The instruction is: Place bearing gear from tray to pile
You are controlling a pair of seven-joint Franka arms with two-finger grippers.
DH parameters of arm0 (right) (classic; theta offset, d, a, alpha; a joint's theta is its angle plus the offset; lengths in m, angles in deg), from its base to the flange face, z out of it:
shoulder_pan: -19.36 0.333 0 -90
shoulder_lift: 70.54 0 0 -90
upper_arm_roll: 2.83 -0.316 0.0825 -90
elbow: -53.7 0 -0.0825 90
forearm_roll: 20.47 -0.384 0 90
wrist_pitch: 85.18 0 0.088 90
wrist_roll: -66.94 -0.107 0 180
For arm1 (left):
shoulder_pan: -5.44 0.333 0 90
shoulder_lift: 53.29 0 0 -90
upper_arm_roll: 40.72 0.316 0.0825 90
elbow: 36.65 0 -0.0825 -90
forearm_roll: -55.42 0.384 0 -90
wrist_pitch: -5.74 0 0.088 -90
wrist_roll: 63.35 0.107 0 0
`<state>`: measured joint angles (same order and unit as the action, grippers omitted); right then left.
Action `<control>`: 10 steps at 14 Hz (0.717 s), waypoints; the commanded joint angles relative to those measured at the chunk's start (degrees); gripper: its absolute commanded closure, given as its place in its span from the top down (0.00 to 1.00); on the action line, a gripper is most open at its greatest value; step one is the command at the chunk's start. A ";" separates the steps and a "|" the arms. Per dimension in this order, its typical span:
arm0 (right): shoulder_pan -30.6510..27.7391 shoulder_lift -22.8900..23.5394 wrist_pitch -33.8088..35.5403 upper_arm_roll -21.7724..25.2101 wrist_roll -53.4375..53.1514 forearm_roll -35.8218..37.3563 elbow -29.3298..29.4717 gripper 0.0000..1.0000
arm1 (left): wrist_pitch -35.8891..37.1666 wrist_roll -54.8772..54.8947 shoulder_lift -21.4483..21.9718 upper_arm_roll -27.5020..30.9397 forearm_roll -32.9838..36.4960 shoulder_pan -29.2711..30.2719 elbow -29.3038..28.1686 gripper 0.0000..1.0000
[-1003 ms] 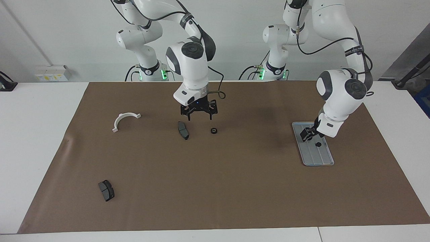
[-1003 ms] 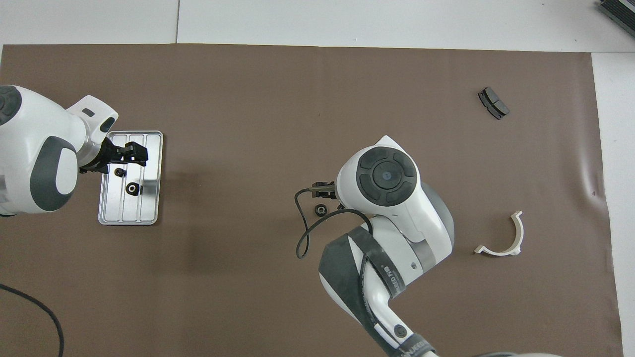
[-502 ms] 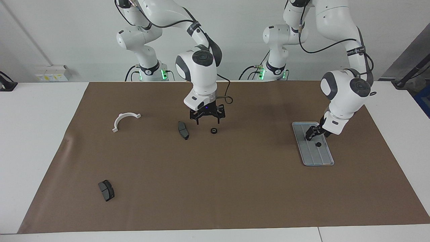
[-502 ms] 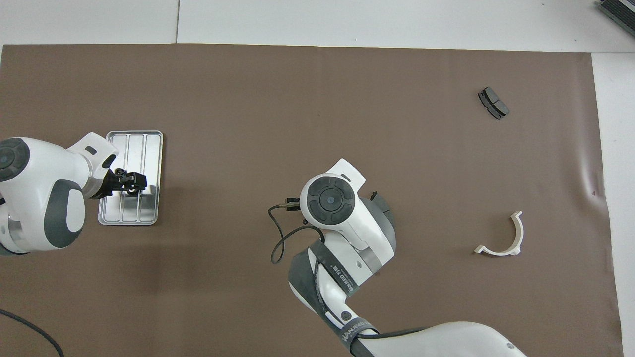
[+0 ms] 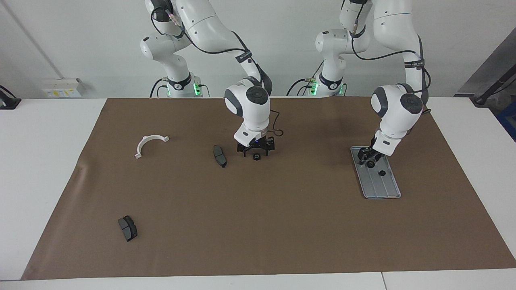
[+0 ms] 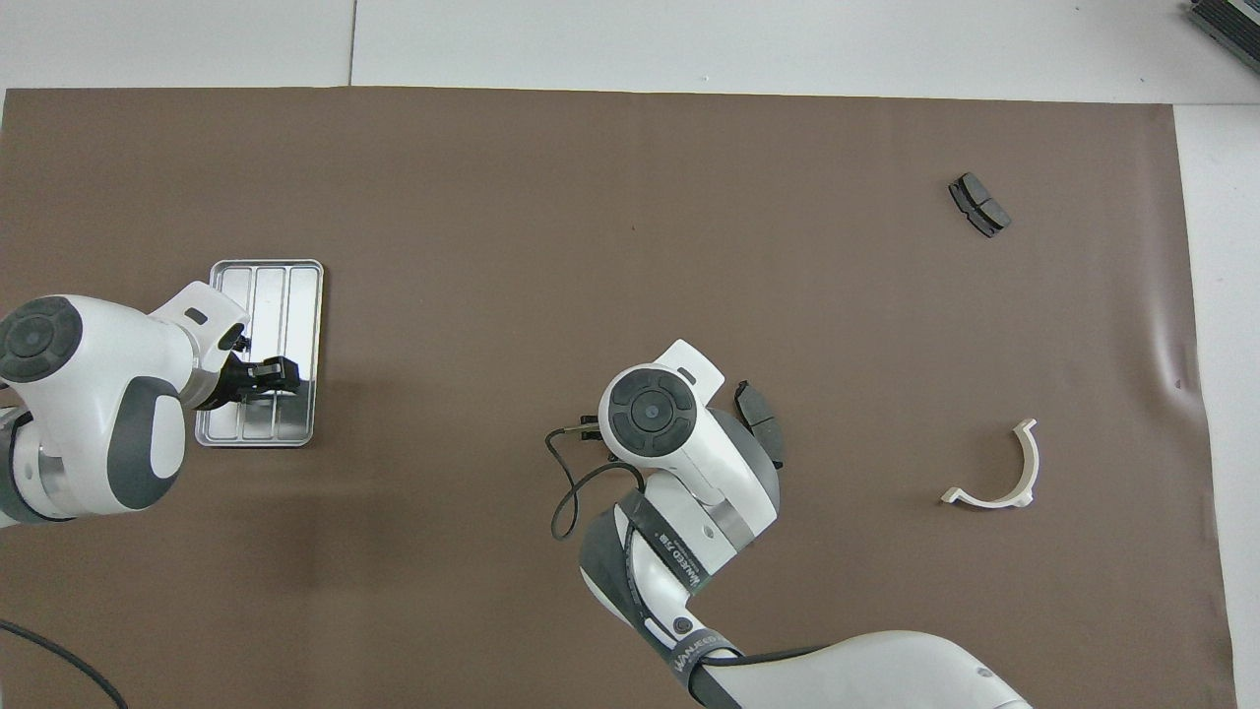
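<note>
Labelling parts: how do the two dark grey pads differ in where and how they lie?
The nearer pad lies mid-table close to a small black gear; the farther pad lies alone toward the right arm's end. Seen from overhead, the right arm partly covers the nearer pad; the farther pad shows whole. Both are dark grey, curved, lying on the brown mat.

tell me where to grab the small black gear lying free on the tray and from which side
Take the gear across its round outer edge, coming straight down from above. It lies flat on the tray, so only its rim offers opposing sides. The raised tray rim would likely block a sideways approach. The left tool is over the tray end nearer the robots.
</note>
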<state>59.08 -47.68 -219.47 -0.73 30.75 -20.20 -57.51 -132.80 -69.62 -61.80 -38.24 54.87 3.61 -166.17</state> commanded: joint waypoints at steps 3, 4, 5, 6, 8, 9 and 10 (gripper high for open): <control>-0.08 -1.50 -5.26 0.09 0.68 -0.44 -2.08 0.90 | -1.20 -0.42 1.57 0.07 -0.15 -0.37 -1.88 0.39; -0.08 -1.32 -6.42 0.09 0.68 -0.44 -2.17 0.90 | -1.11 -0.33 1.39 0.07 -0.15 -0.37 -1.70 0.31; -0.17 -1.32 -6.52 0.09 0.68 -0.44 -2.17 0.90 | -1.03 -0.07 1.30 0.07 -0.15 -0.37 -1.44 0.20; -0.17 -1.32 -6.52 0.09 0.77 -0.44 -2.17 0.90 | -0.94 -0.06 1.13 0.07 -0.06 -0.37 -0.74 0.12; -0.17 -1.41 -6.43 0.09 1.03 -0.44 -2.43 0.86 | -0.50 0.02 0.60 0.07 -0.06 -0.81 1.28 0.00; -0.17 -1.41 -6.43 0.09 1.03 -0.44 -2.43 0.81 | 0.11 0.11 0.34 0.07 -0.06 -0.90 2.77 0.00; -0.08 -1.41 -6.52 0.09 0.95 -0.44 -2.43 0.80 | 1.86 0.03 -0.88 0.07 0.03 -1.07 5.48 0.00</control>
<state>59.06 -47.78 -224.77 -0.72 30.77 -20.20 -58.20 -132.85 -69.60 -61.30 -38.59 54.73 3.45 -164.68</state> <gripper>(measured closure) 0.176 0.705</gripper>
